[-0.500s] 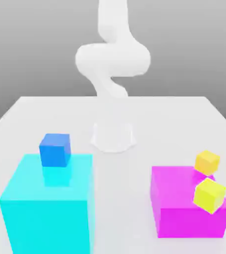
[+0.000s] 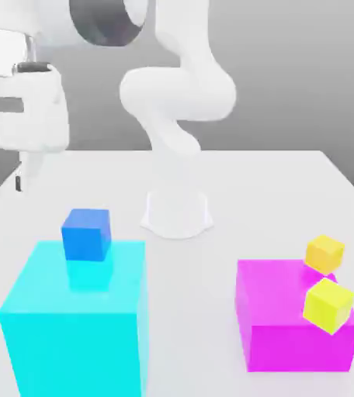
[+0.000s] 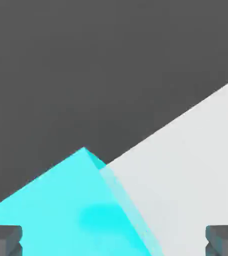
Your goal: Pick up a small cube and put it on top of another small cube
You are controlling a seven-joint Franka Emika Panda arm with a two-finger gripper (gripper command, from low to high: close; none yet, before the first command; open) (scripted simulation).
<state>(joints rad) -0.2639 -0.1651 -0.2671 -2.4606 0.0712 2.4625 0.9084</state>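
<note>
A small blue cube [image 2: 86,233] sits on the top of a large cyan block [image 2: 75,326] at the exterior view's left. Two small yellow cubes are at the exterior view's right: an orange-yellow one [image 2: 324,253] at the far top edge of a large magenta block [image 2: 289,329], and a lemon-yellow one [image 2: 328,305] at its right side. My gripper [image 2: 0,177] hangs high at the exterior view's upper left, above and behind the cyan block. In the hand view its fingertips [image 3: 4,240] stand wide apart, open and empty, over a corner of the cyan block [image 3: 61,200].
The arm's white base [image 2: 177,213] stands mid-table behind the blocks. The white table [image 2: 273,194] lies bare between the two big blocks. In the hand view the table [image 3: 186,175] ends at a dark background.
The white hand and a big arm link have swung into the exterior view's upper left. No cube or block has moved.
</note>
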